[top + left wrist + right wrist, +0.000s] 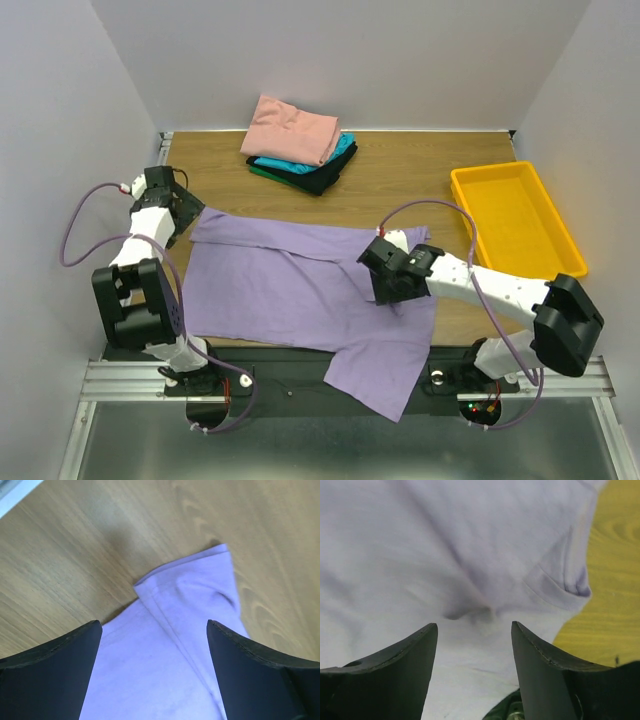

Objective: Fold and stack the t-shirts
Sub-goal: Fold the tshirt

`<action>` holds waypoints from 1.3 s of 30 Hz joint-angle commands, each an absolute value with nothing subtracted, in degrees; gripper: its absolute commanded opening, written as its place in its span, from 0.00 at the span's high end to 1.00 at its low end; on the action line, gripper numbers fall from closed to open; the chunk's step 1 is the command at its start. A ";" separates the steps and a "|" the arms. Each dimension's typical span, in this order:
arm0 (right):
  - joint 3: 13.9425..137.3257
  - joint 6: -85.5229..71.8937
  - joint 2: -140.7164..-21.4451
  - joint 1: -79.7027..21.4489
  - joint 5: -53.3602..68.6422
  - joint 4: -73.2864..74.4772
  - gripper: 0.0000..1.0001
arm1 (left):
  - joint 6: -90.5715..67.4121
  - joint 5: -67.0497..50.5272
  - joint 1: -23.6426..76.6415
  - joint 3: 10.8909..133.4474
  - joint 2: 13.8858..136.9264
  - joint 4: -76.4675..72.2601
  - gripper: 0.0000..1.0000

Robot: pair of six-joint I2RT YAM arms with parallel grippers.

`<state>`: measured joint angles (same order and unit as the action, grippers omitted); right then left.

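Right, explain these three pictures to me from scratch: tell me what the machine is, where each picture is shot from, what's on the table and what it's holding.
Two robot arms are bolted at the near edge of a wooden table. Each ends in a two-finger claw called a gripper. The wide picture comes from a fixed camera above and behind the arms. The other two come from small cameras on the wrists, so the dark shapes at the bottom are each arm's own fingers.

A light purple t-shirt lies spread out, one part hanging over the near edge. At the back sits a stack of folded shirts, salmon-pink on top. A yellow tray stands on the right.

The left gripper is open over a shirt corner. The right gripper is open over the cloth. Neither holds anything.
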<state>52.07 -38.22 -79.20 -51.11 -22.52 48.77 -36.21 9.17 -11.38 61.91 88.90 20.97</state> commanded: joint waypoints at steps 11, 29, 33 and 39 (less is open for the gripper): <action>61.96 -28.82 -95.26 -57.92 -23.36 34.63 0.51 | -37.01 2.55 -11.25 55.63 75.67 14.59 0.02; 61.88 -29.88 -95.45 -56.16 -25.67 34.10 0.86 | -36.91 2.99 -11.25 55.81 76.03 14.86 0.02; 61.09 -28.48 -94.57 -56.16 -23.12 34.10 0.76 | -36.83 2.90 -11.16 55.99 76.20 14.85 0.02; 60.38 -28.21 -94.66 -56.16 -23.38 33.93 0.64 | -36.56 2.20 -11.25 55.81 77.08 14.33 0.02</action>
